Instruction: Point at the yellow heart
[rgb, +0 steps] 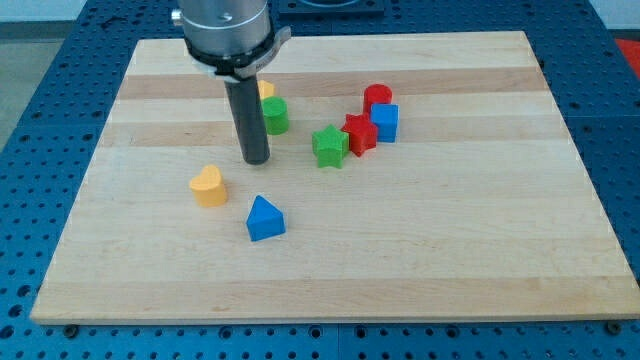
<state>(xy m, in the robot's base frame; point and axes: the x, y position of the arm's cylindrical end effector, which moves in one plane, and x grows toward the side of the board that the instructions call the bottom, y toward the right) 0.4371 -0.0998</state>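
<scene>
Yellow heart-shaped block (208, 186) lies toward the view's lower left of my tip (257, 160), near it but apart, with bare wooden worktop (450, 250) between them. Nearer the view's bottom sits the blue triangular block (265, 219), off my line. I carry no claw, only a straight dark rod hanging upright from its grey mount. Behind the rod a green block (275, 115) shows, with another yellow block (266, 89) mostly hidden, probably touching it. I judge a short slide down-left would do.
</scene>
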